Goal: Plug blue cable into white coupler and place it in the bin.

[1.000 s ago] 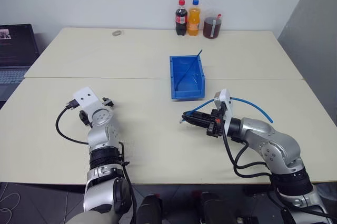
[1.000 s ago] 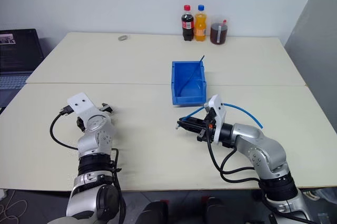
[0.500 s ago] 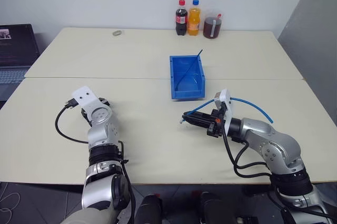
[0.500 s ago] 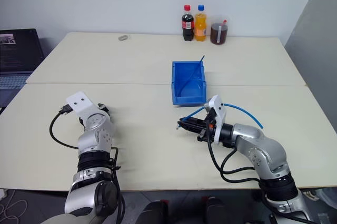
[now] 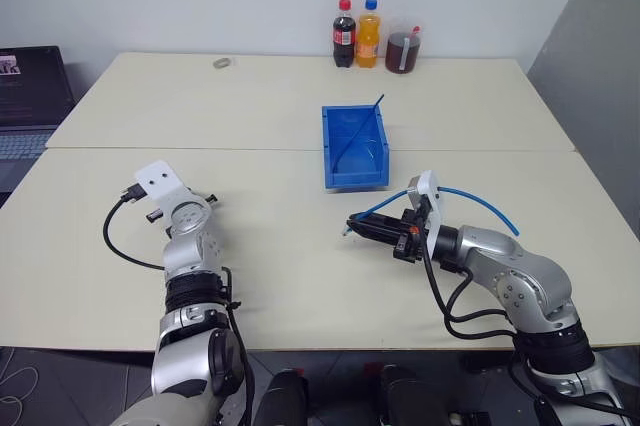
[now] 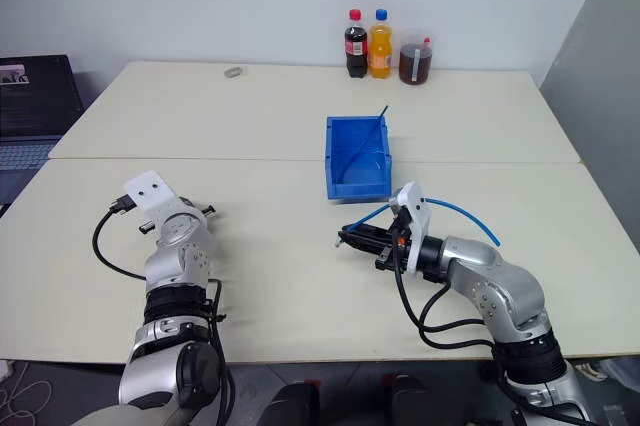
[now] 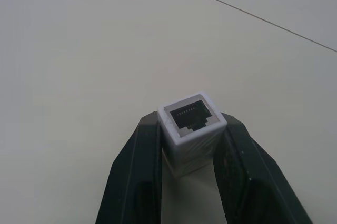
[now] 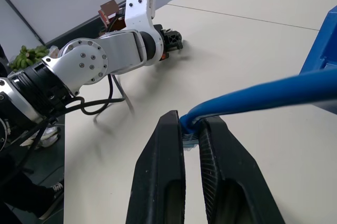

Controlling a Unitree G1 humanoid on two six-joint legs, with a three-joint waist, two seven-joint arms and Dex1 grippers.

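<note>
The white coupler is a small boxy block with its dark socket facing outward. My left gripper is shut on it, one black finger pressed to each side, just above the tabletop at the near left. To the right of the table's middle, my right gripper is shut on the blue cable close to its clear plug. The cable arcs back over that arm. The bin stands open just behind the right gripper, at the table's centre.
A thin dark blue strand leans inside the bin. Two bottles and a jar of dark liquid stand at the far edge. A laptop sits off the table's left side. A small grey item lies far left.
My left gripper's fingers have drawn together from wide open onto the white coupler. The right arm and the blue cable have stayed put.
</note>
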